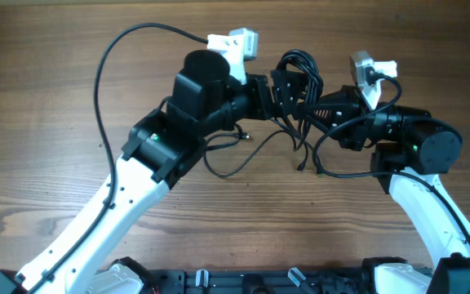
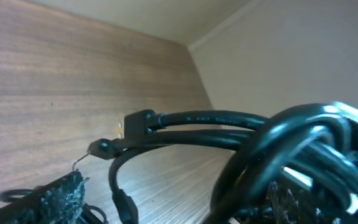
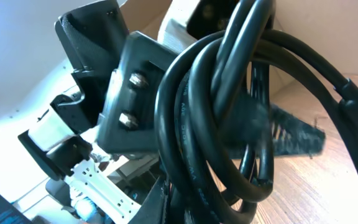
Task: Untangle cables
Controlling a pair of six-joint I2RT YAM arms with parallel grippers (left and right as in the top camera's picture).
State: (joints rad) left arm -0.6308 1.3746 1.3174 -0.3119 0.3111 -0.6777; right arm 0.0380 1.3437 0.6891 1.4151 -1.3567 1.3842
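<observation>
honestly not far along: my left gripper (image 1: 280, 88) stands wide at the knot. the cables (image 1: 299, 65) are one tight coil held up mid-table (image 1: 47, 57), loose strands trailing below, looped over my pinched-shut right gripper (image 1: 323, 106).

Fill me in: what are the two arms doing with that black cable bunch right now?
Both arms meet mid-table at the cables. The right gripper is shut, with the coiled loops bunched around its fingers. Whether it pinches a strand is not clear. The left gripper is open wide, with several strands running between its pads. Loose ends trail on the wooden table below. The bunch is not yet untangled.
</observation>
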